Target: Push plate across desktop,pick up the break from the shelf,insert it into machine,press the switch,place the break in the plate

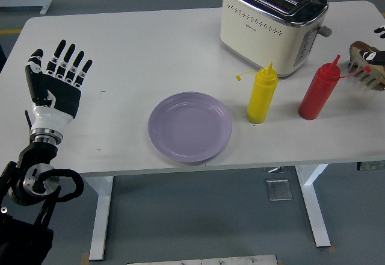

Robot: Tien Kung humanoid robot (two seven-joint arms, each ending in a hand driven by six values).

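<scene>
A lilac plate (190, 126) lies near the table's front edge, left of centre. The cream toaster (274, 21) stands at the back right with both slots empty and its lever (325, 31) on the right side. A slice of brown bread (366, 54) rests on a small pale rack (368, 77) at the far right edge. Only a sliver of my right hand (381, 31) shows at that edge, just above the bread. My left hand (57, 75) is held upright over the table's left end, open with fingers spread, far from the plate.
A yellow squeeze bottle (262, 93) and a red squeeze bottle (317, 90) stand between the plate and the rack, in front of the toaster. The white table (138, 48) ends just right of the rack.
</scene>
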